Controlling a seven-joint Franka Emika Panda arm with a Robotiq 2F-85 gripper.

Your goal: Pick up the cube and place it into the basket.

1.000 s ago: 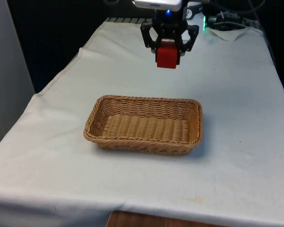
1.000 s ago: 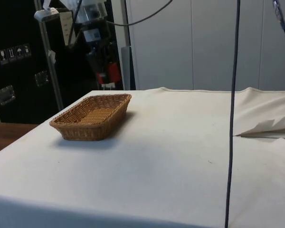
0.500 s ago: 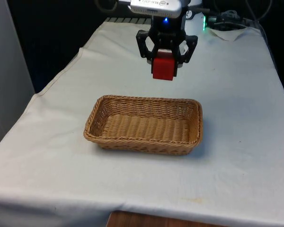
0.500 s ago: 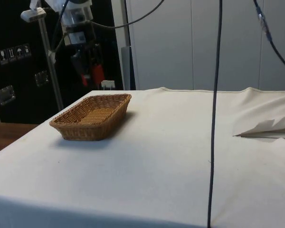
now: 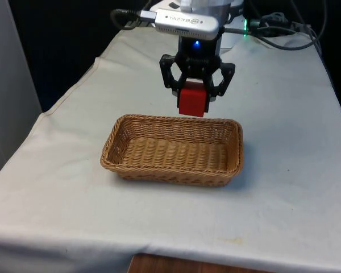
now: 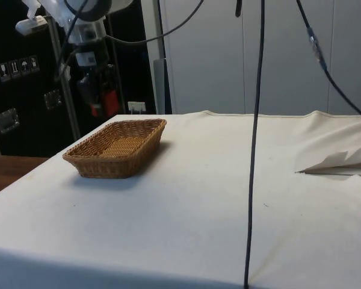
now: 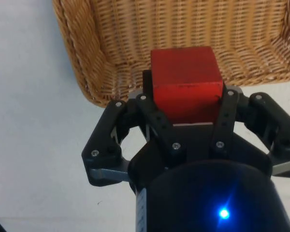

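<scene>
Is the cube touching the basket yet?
Apart. In the side view the red cube, held in the gripper, hangs clearly above the basket rim, with dark background between them.

Cube [image 7: 186, 82] clamped in the gripper [image 7: 183, 121]: red, matt, painted-wood look, slightly scuffed edge. Gripper linkage: black matt plastic with shiny metal screws. Basket [image 5: 125, 149] just below the gripper: tan woven wicker, rough ribbed weave, slight sheen. Tablecloth [image 5: 284, 142] under it: white matt fabric, soft creases, few small specks.
</scene>
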